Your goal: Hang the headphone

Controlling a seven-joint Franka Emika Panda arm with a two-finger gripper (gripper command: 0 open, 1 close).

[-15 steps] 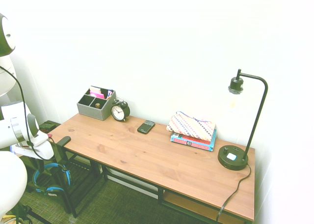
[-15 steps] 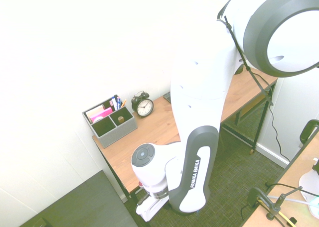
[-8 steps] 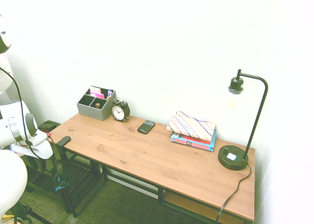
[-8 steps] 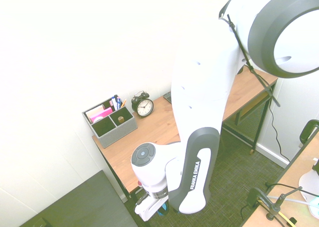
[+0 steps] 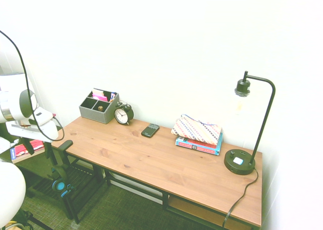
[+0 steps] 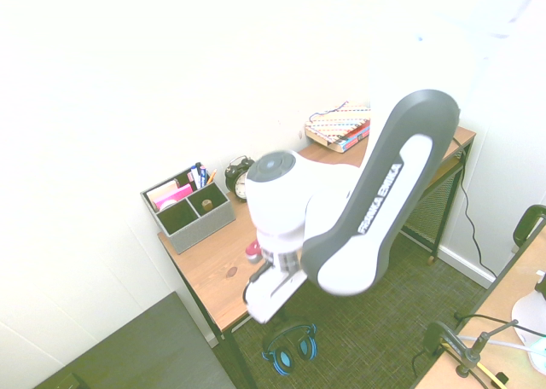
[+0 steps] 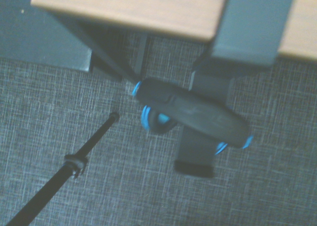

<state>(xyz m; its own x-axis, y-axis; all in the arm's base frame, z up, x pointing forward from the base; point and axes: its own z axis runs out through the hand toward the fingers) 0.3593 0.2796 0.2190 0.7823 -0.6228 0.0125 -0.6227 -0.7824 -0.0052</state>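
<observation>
The arm's jaws (image 6: 271,297) hover off the counter's (image 6: 223,265) end; they're apart. The headphone (image 6: 290,348) hangs below beside the leg. Best withdraw straight, slowly, without snagging its headband.

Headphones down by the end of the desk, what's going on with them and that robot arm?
The headphones seem to hang off the end of the desk, below its top. In the wrist view their headband lies across a dark hook. The gripper is above them, beside the desk edge, and apart from them, so the arm does not hold them.
</observation>
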